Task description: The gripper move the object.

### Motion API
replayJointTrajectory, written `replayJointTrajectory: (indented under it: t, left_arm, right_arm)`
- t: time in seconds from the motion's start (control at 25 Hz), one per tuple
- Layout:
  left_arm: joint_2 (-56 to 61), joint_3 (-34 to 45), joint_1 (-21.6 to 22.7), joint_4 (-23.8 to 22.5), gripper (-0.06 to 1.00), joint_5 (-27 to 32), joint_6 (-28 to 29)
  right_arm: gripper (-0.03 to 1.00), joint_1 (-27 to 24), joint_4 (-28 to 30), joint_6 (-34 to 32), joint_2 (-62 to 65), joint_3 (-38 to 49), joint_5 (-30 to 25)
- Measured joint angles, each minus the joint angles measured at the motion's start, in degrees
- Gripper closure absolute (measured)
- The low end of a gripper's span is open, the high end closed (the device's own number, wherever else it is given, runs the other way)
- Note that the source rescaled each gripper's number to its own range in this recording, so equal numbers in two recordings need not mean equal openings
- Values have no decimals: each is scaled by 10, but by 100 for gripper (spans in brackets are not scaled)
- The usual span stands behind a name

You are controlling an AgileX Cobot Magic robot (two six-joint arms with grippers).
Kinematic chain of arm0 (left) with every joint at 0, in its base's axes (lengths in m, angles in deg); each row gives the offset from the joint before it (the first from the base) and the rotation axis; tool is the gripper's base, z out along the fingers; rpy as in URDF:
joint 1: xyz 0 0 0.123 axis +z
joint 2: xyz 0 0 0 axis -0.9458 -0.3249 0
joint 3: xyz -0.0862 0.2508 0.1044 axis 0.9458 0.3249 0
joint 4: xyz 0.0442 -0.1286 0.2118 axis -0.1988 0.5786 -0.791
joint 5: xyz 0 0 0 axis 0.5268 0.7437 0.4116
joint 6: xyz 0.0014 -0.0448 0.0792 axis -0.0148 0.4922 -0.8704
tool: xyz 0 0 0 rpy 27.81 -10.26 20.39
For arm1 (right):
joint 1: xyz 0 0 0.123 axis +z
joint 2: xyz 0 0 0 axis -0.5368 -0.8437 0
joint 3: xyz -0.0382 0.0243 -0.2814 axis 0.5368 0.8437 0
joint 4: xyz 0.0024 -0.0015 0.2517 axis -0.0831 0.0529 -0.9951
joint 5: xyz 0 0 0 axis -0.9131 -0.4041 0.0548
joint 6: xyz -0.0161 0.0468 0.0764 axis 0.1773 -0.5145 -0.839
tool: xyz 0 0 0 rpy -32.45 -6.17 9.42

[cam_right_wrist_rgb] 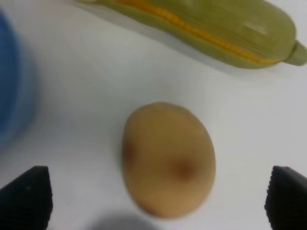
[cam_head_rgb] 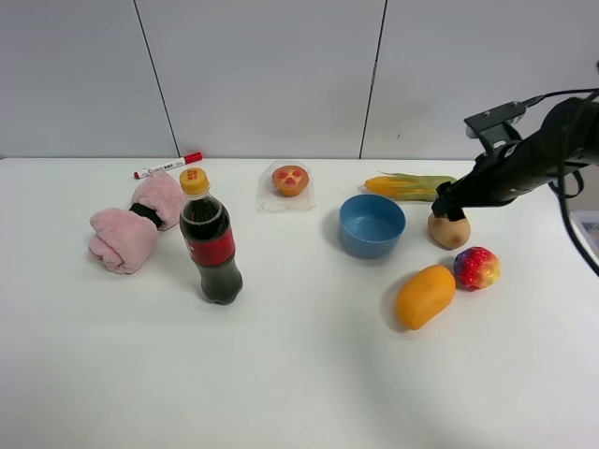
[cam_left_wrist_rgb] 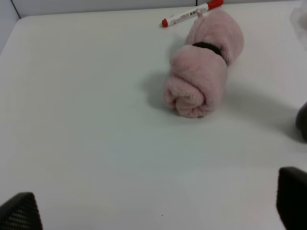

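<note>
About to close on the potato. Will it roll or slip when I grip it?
The potato looks rounded and egg-shaped, so a nudge would likely roll it, perhaps toward the blue bowl. Its skin looks smooth and firm, so off-centre jaws may squeeze it out sideways.

Black blocky arm (cam_head_rgb: 529, 154), thin black cables (cam_head_rgb: 573, 229), flat dark camera bracket (cam_head_rgb: 494, 116), right gripper (cam_head_rgb: 449, 208) with ridged black fingertips (cam_right_wrist_rgb: 29, 196)

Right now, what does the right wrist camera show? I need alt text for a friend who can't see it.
A tan potato lies on a white table between the open gripper's two black fingertips, touching neither. An ear of corn in its husk lies beyond it, and the edge of a blue bowl shows to one side.
</note>
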Motion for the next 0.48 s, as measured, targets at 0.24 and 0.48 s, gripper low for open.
replayJointTrajectory:
  t: [0.24, 0.48]
  left_arm:
    - [0, 0, 0, 0, -6, 0, 0]
    - [0, 0, 0, 0, -6, 0, 0]
  right_arm:
    - [15, 0, -1, -32, 148, 0, -191]
    - [15, -3, 42, -120, 269, 0, -331]
